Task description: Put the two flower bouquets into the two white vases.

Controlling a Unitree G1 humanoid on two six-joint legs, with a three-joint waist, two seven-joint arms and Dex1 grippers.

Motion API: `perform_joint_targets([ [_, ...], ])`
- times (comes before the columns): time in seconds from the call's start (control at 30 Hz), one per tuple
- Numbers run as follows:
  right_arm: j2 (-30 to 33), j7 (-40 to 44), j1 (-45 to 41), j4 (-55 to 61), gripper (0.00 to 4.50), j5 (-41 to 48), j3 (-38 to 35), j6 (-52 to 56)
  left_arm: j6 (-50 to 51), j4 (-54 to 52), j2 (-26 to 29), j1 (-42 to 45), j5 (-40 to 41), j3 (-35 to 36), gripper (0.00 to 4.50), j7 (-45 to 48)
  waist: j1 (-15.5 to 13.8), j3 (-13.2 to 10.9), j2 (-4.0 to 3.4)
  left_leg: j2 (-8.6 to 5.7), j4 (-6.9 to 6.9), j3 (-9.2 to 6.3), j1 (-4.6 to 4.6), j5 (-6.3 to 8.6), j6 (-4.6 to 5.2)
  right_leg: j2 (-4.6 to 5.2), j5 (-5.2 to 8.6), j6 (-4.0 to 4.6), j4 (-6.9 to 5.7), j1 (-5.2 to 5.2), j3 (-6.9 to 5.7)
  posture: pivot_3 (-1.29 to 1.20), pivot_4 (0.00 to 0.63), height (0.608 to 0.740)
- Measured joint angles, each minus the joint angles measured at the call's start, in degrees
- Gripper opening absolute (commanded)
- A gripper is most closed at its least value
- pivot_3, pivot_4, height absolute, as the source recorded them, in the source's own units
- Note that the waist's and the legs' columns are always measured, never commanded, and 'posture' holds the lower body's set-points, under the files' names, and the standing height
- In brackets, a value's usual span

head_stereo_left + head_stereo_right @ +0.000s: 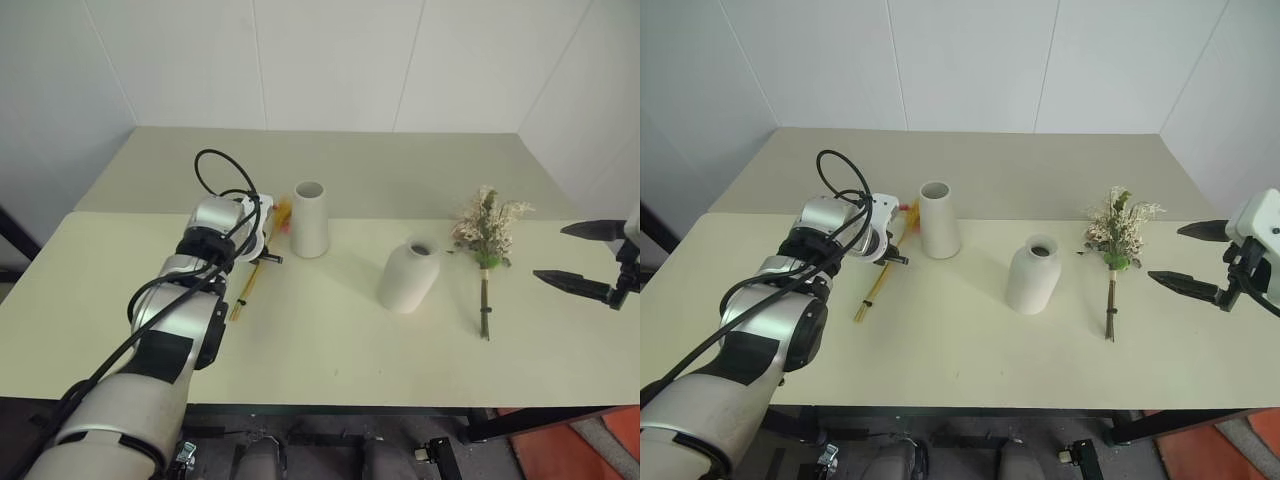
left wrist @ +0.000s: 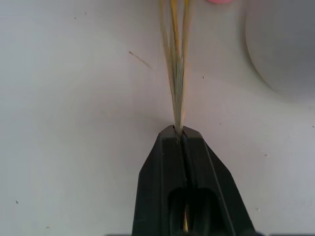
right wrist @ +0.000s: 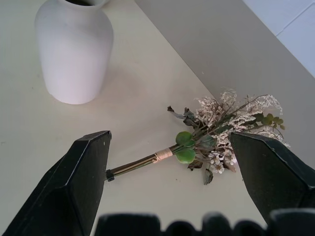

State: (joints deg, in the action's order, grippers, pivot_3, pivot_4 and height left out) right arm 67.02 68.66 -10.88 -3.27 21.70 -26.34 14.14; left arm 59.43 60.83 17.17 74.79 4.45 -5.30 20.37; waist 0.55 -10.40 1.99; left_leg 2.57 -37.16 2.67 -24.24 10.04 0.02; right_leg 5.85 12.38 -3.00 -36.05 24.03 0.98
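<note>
No readable text, labels, brand marks, numbers or signs appear anywhere in these views. The two vases, the bouquets, the tabletop and the walls behind it are all plain and unmarked.

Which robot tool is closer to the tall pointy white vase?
Left. The left tool is shut on the wheat bunch lying right beside the tall vase. The right tool hangs open far across the table, past the round vase and the bushy bunch.
</note>
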Motion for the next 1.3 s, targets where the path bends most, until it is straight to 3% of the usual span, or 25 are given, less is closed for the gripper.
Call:
perform_joint_targets([
  [0.2,0.0,0.0,0.1,-1.4,4.50,0.0,0.0,-1.0,-9.0,0.8,-0.1,-1.5,0.3,7.6,0.02,-11.2,0.2,0.0,0.06,0.01,0.01,-0.02,-0.11,0.00,-0.01,0.00,-0.03,-0.01,0.02,0.11,0.02,0.00,0.150,0.740],
  [0.33,0.0,0.0,0.1,-2.0,4.50,0.0,-0.1,-1.4,-23.6,0.6,1.0,-1.7,3.6,17.2,0.02,-19.4,0.2,-0.1,0.14,0.02,0.04,0.00,-0.15,-0.01,-0.03,0.01,-0.08,0.04,0.05,0.15,0.01,0.00,0.150,0.740],
  [0.47,0.0,-0.1,0.1,-2.4,4.50,0.0,-0.1,-1.6,-37.6,-1.7,2.8,-0.6,8.4,25.2,0.02,-20.2,0.1,-0.1,0.15,0.00,0.03,0.04,-0.14,-0.04,-0.09,0.04,-0.19,0.17,0.08,0.11,-0.01,0.00,0.150,0.740],
  [0.67,-1.5,-0.3,1.0,-1.6,4.50,0.0,-0.2,-1.7,-47.6,-5.7,2.5,1.4,16.5,31.8,0.02,-13.2,-0.4,-0.1,0.15,-0.01,0.03,0.05,-0.16,-0.07,-0.14,0.05,-0.11,-0.07,0.16,0.07,-0.03,0.00,0.150,0.740],
  [0.87,-2.3,-0.3,2.6,0.2,4.50,1.1,-2.2,-1.7,-53.0,-11.5,-2.0,1.0,30.6,40.0,0.02,2.3,-0.7,-0.1,0.15,-0.01,0.00,0.07,-0.15,-0.09,-0.16,0.05,-0.12,-0.09,0.16,0.04,-0.03,0.00,0.150,0.740],
  [1.3,-2.6,-0.7,5.7,2.4,4.50,1.6,-6.6,-1.7,-52.2,-11.4,-4.0,-1.8,32.2,34.0,0.02,18.8,-0.4,-0.1,0.15,-0.01,-0.03,0.05,-0.13,-0.09,-0.15,0.04,-0.12,-0.11,0.16,0.00,-0.02,0.00,0.150,0.740],
])
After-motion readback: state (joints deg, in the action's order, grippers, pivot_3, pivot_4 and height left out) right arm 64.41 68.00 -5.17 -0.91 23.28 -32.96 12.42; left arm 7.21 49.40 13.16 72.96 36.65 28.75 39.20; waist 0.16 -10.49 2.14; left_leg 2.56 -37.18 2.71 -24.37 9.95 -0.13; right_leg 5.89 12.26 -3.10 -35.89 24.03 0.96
